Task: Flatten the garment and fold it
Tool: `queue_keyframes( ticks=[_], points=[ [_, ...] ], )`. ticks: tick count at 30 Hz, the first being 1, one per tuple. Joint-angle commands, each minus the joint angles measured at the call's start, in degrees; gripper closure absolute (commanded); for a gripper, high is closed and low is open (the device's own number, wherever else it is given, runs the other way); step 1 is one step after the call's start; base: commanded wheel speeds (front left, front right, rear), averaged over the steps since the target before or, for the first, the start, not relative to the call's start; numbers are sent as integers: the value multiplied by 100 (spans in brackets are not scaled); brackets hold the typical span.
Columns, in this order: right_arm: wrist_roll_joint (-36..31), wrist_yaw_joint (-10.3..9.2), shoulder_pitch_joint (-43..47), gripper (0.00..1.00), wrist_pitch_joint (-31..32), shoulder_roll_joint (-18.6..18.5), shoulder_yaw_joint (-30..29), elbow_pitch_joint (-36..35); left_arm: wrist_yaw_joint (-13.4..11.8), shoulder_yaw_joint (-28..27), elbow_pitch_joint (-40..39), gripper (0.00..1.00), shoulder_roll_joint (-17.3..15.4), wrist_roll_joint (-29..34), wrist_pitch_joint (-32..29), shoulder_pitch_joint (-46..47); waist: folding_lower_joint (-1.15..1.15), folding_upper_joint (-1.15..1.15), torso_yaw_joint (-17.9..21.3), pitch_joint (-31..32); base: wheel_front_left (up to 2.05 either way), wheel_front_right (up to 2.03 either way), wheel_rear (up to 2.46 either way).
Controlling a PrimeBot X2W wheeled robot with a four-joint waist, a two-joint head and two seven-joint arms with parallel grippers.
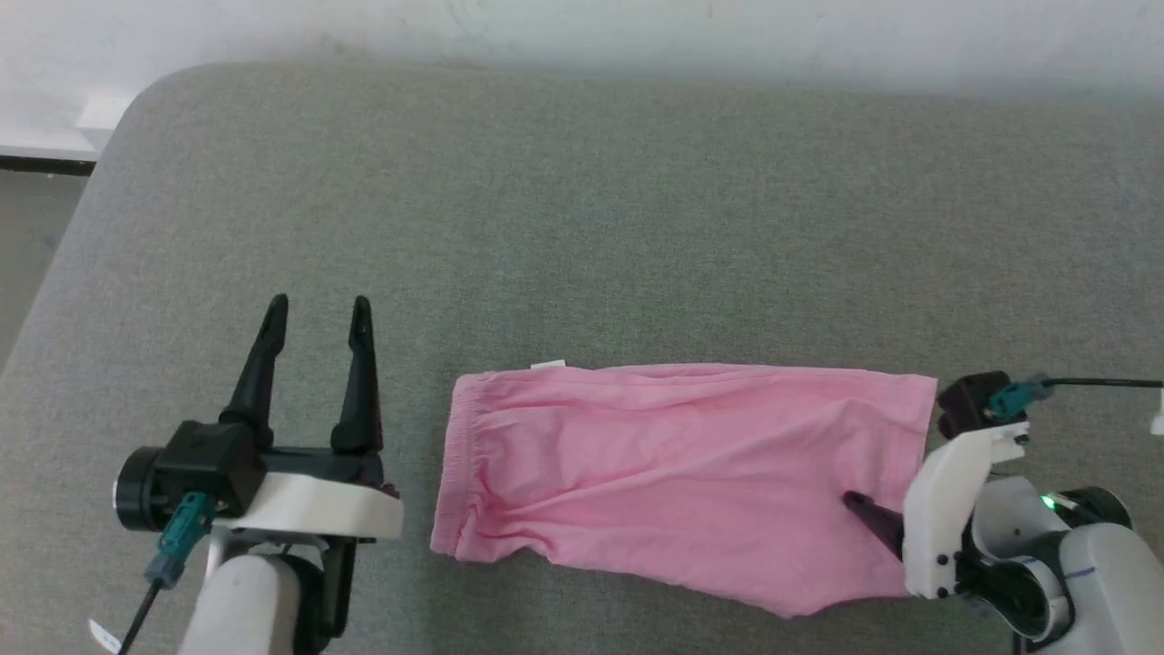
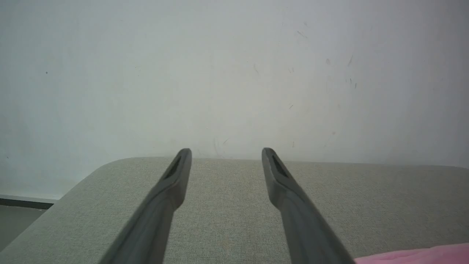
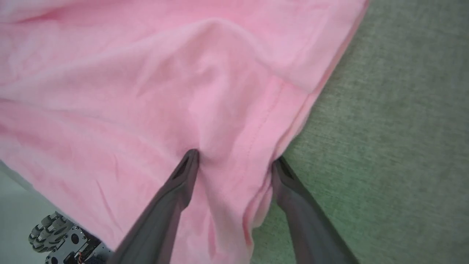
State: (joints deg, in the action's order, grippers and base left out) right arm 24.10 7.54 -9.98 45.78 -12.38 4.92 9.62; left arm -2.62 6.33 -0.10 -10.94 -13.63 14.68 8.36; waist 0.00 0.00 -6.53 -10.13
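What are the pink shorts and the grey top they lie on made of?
The garment looks like thin, soft, matte knit cloth: it wrinkles and gathers at the waistband. The grey surface seems a woven, slightly fuzzy fabric covering with rounded corners.

No readable text or numbers, small white tag (image 1: 547,365) on garment (image 1: 673,473) seemingly blank

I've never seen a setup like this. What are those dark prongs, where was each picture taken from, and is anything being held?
The prongs are a robot's two end effectors. One picture looks down from its head; the others look along each wrist. Pink shorts lie on a grey padded surface. The left end effector stands open beside the waistband, touching nothing. The right end effector is open with its fingers astride the shorts' hem edge, one on the cloth; nothing is gripped yet.
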Motion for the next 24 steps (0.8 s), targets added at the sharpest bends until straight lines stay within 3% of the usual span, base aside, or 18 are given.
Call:
queue_keyframes(
  ticks=[1, 5, 6, 7, 8, 13, 24],
  points=[
    [65, -5, -56, 0, 8, 40, 119, 63, -14, -11, -26, 0, 57, 65, 28, 71, 0, 0, -8, -23, 0, 0, 0],
    [82, -5, -134, 0, -25, -20, 262, 161, 68, -118, -50, 0, 229, 125, 30, 42, 0, 0, -26, -47, 0, 0, 0],
    [83, -5, -148, 55, -33, -41, 285, 187, 88, -139, -55, 0, 252, 161, 30, 32, 0, 0, -28, -46, 0, 0, 0],
    [92, -5, -162, 96, -49, -63, 292, 208, 101, -173, -75, 0, 285, 184, 30, 23, 0, 0, -27, -46, 0, 0, 0],
    [90, -5, -171, 100, -57, -100, 289, 238, 116, -206, -76, 0, 310, 201, 30, 4, 0, 0, -24, -43, 0, 0, 0],
    [37, -5, -187, 100, -75, -392, 95, 436, 218, -356, -85, 0, 390, 297, 31, -28, 0, 0, -5, -24, 0, 0, 0],
    [-502, -5, -203, 100, -8, -972, -1044, 1103, 353, -509, -118, 0, 510, 501, 31, -87, 0, 0, 55, 30, 0, 0, 0]
  ],
)
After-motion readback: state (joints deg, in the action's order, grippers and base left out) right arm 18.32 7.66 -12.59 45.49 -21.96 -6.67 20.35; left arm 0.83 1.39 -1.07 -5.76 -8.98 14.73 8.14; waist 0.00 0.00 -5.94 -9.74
